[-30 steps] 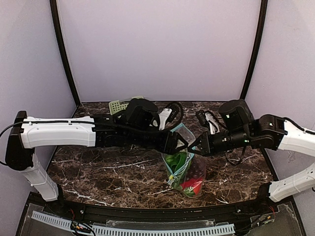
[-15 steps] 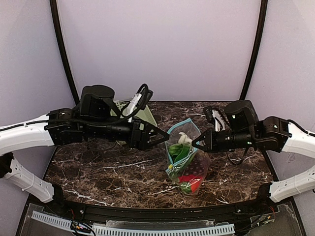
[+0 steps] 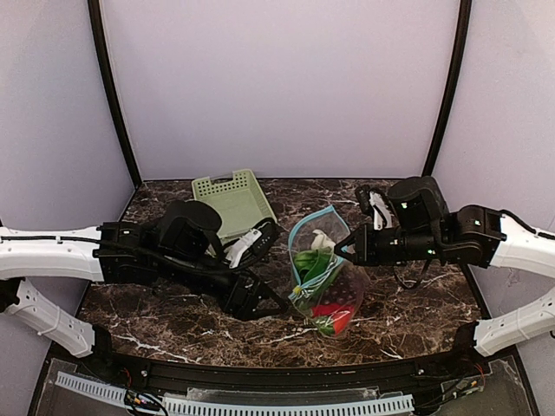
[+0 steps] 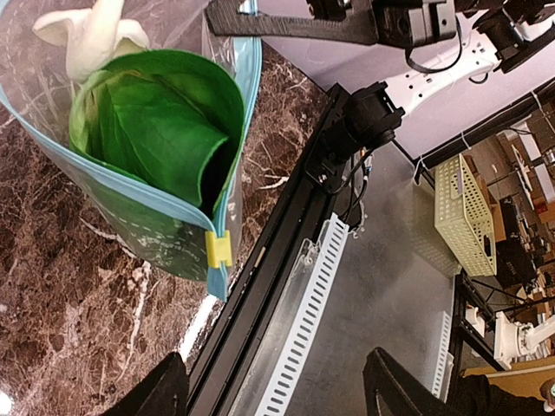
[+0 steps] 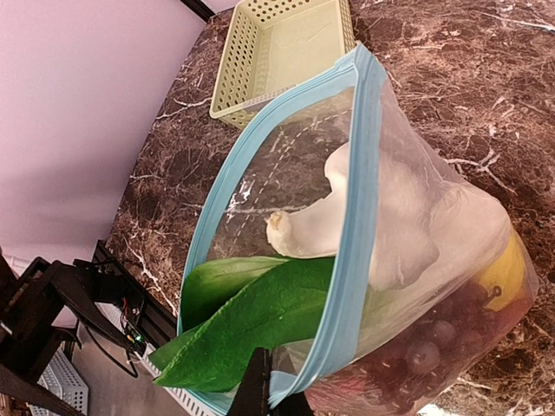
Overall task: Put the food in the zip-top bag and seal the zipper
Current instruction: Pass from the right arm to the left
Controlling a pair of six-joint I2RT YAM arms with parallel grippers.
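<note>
The zip-top bag [image 3: 340,290] lies mid-table with its mouth open. The food is inside: a green leafy vegetable [image 5: 260,321], a white garlic bulb, a yellow lemon [image 5: 507,269], dark grapes [image 5: 434,347] and a red chilli [image 3: 334,321]. The light blue zipper [image 5: 351,225] rings the mouth, and its yellow slider [image 4: 218,250] sits at the near end. My right gripper [image 3: 345,250] is shut on the bag's right rim [image 5: 325,381]. My left gripper [image 3: 276,303] stands open just left of the slider, holding nothing. Its fingertips [image 4: 165,390] are apart from the bag.
A pale green slotted basket [image 3: 230,199] stands behind the left arm at the back left. The table's black front rail [image 4: 277,260] runs close under the left gripper. Dark marble table [image 3: 416,303] stretches right of the bag.
My left arm has pulled back from the bag's mouth and swung down to the bag's near-left side, jaws wider. The right gripper keeps its hold; the bag's mouth now gapes open.
</note>
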